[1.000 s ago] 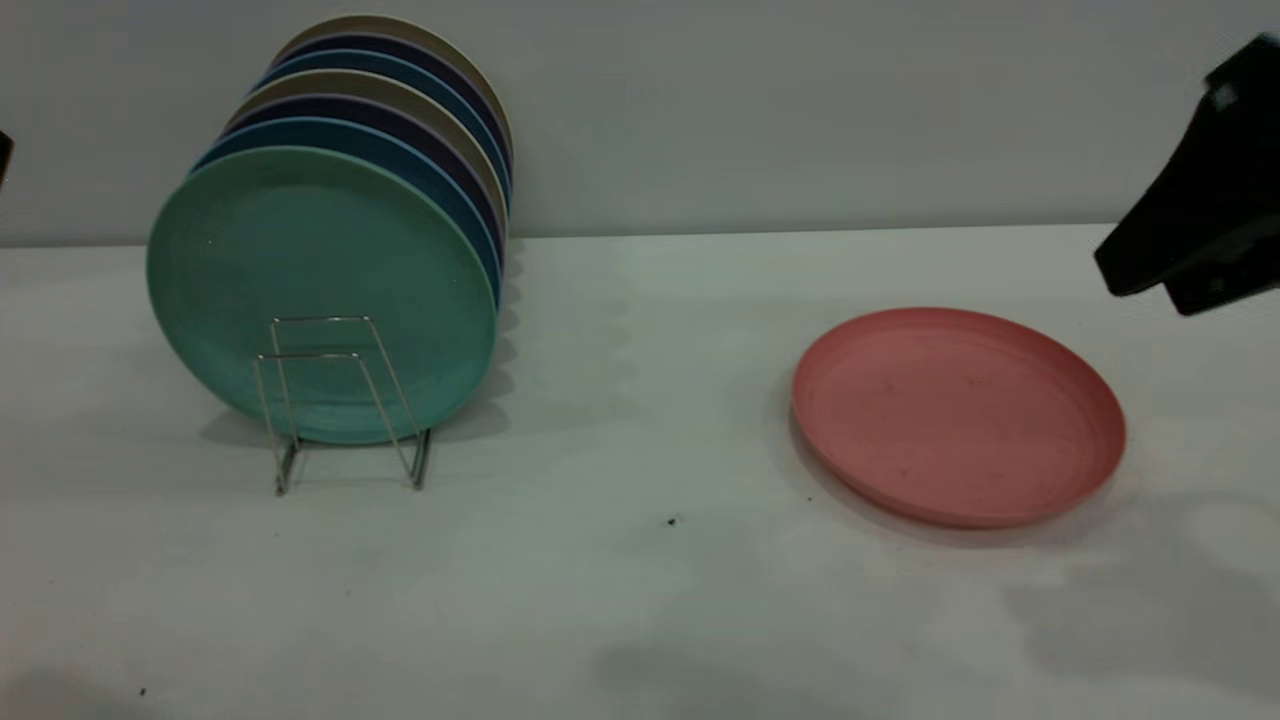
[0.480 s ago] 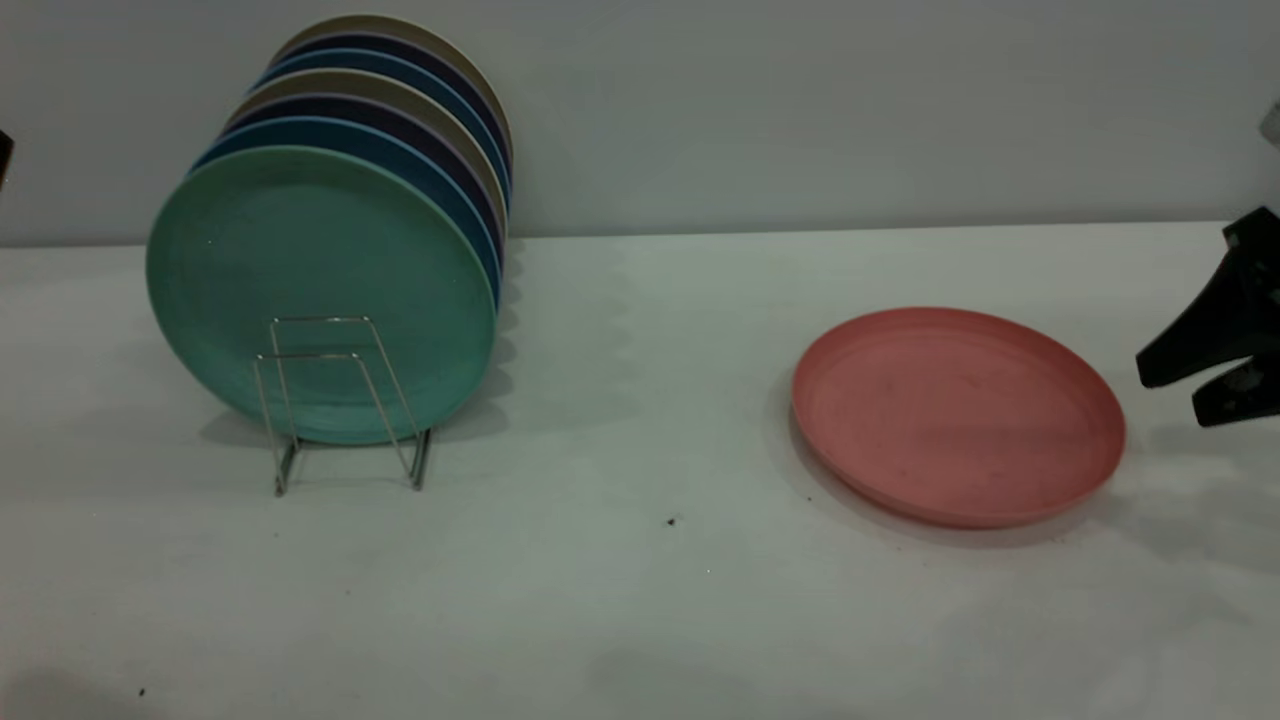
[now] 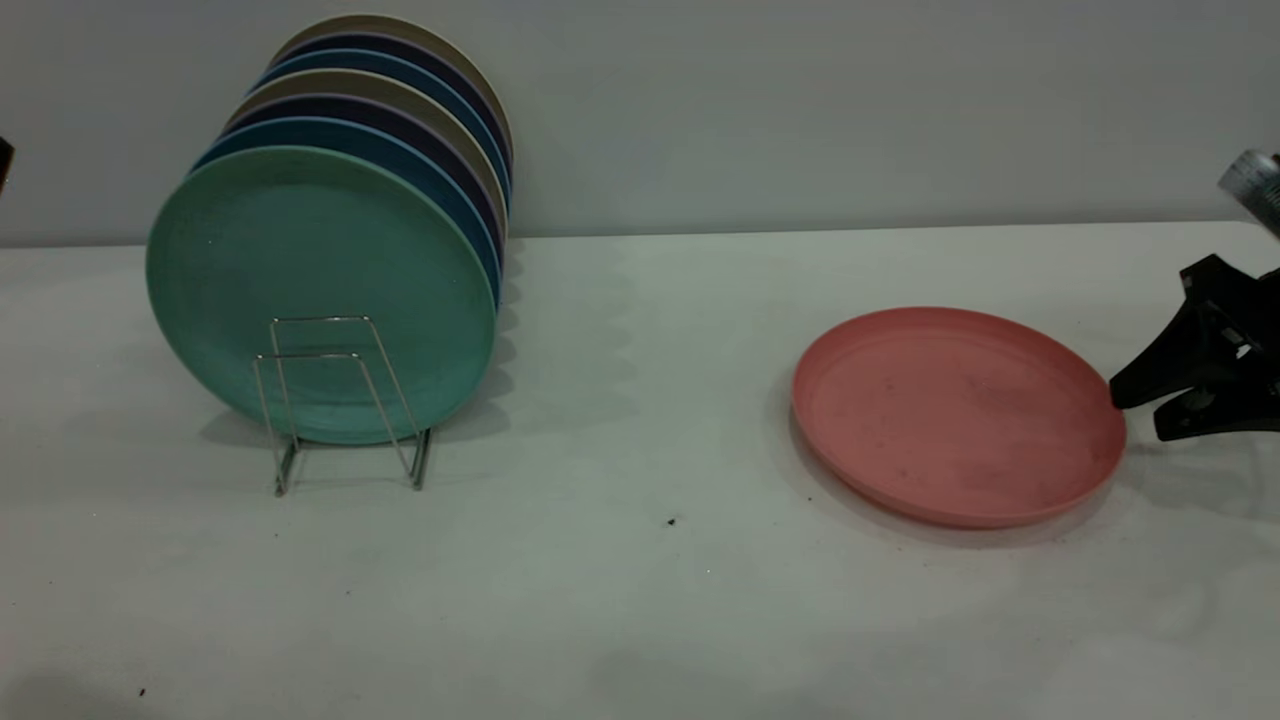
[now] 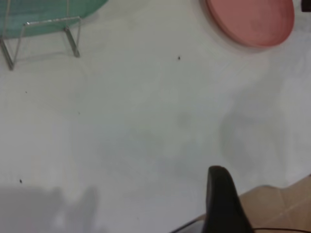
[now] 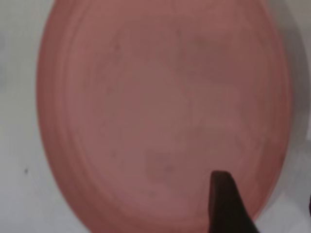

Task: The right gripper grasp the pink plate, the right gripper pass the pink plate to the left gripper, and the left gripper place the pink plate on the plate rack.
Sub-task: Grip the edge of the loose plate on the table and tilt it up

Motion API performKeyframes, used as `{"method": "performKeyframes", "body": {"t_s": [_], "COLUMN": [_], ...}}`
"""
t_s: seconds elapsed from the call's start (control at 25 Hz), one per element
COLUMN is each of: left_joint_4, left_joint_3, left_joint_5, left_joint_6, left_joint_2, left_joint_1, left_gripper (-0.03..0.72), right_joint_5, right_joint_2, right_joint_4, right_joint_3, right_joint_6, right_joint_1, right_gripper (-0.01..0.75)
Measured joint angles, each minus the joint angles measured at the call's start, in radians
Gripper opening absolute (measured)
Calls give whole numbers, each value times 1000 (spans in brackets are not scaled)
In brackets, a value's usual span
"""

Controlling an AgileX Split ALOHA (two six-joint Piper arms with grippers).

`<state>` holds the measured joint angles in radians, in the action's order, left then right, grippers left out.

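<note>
The pink plate [image 3: 958, 415] lies flat on the white table at the right; in the right wrist view the pink plate [image 5: 160, 111] fills most of the picture. My right gripper [image 3: 1138, 413] is low at the plate's right rim and open, with one finger over the rim and the other outside it, near the tabletop. In the right wrist view the right gripper [image 5: 266, 208] straddles that rim. The plate rack [image 3: 340, 400] stands at the left, its two front loops empty. My left gripper [image 4: 222, 208] hangs over the table's near edge, far from both; the exterior view shows only a dark sliver of the left arm [image 3: 3, 160].
A teal-green plate [image 3: 320, 290] stands upright in the rack with several blue, dark and beige plates [image 3: 400, 100] behind it. A grey wall runs behind the table. The left wrist view shows the rack [image 4: 43, 34], the pink plate [image 4: 250, 19] and brown floor [image 4: 282, 204].
My right gripper has come down from the upper right and moved left to the pink plate's right rim. The plate, the rack and the left arm have not moved.
</note>
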<state>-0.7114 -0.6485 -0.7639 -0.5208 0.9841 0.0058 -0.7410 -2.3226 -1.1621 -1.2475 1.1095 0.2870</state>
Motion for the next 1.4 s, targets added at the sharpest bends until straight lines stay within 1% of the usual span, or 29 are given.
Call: {"method": "performKeyframes", "body": {"t_s": [0.32, 0.64, 0.8, 1.0, 1.12, 1.2, 1.4], "left_joint_4": [0, 0, 0, 0, 0, 0, -1], "left_joint_3": [0, 0, 0, 0, 0, 0, 0], "left_joint_5": [-10, -11, -11, -15, -19, -20, -22], "left_joint_6": [0, 0, 0, 0, 0, 0, 0], "left_joint_2": [0, 0, 0, 0, 0, 0, 0], "left_joint_1": [0, 0, 0, 0, 0, 0, 0], "left_gripper": [460, 460, 460, 460, 460, 460, 460], "right_joint_5": [15, 18, 31, 71, 75, 75, 34], "right_joint_2": [-64, -98, -98, -98, -98, -98, -98], "right_joint_4": [-73, -128, -131, -132, -141, -142, -142], "right_joint_3": [-37, -42, -42, -42, -42, -42, -42], "right_joint_6": [8, 42, 45, 49, 49, 49, 48], "right_joint_1": [0, -3, -21, -68, -83, -81, -43], "right_gripper": [420, 363, 295, 137, 39, 18, 17]}}
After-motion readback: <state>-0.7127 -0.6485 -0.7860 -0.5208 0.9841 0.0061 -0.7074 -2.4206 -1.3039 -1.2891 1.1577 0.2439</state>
